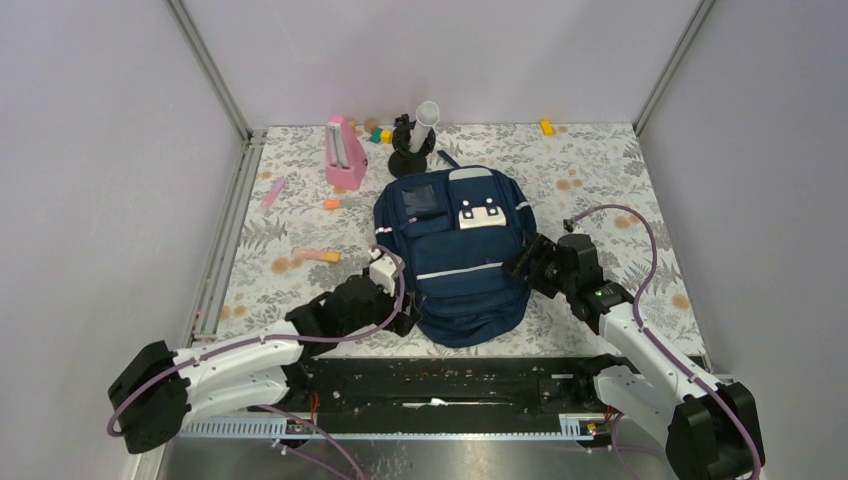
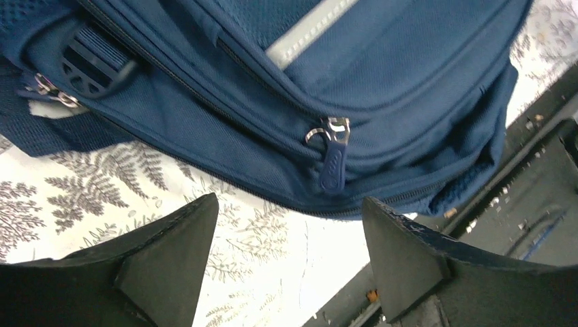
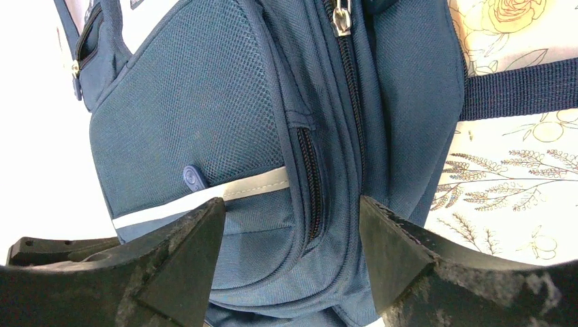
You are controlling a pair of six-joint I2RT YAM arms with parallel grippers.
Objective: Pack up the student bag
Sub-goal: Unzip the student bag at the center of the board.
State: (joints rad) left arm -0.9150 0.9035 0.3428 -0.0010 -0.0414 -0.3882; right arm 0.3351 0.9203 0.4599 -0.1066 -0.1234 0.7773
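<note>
At the far left of the flowered table cloth lies a pink pen. Behind it a pink box stands upright; what it holds I cannot tell. Nearer, the left gripper points at the low left side of the bag, its fingers wide apart with nothing between them. Just beyond it a blue zip pull hangs on a closed zip; the mark pressed into it is too small to read. At the back a black stand carries a white tube upright. The student bag lies flat in the middle of the table, front up, between both grippers. All zips that show are closed, so the inside is hidden. Its white patch has dark dots but no readable writing. The right gripper is at the bag's right side, fingers wide; the bag's fabric shows in the gap, and whether the tips touch it I cannot tell. Far right at the back lies a small yellow piece.
</note>
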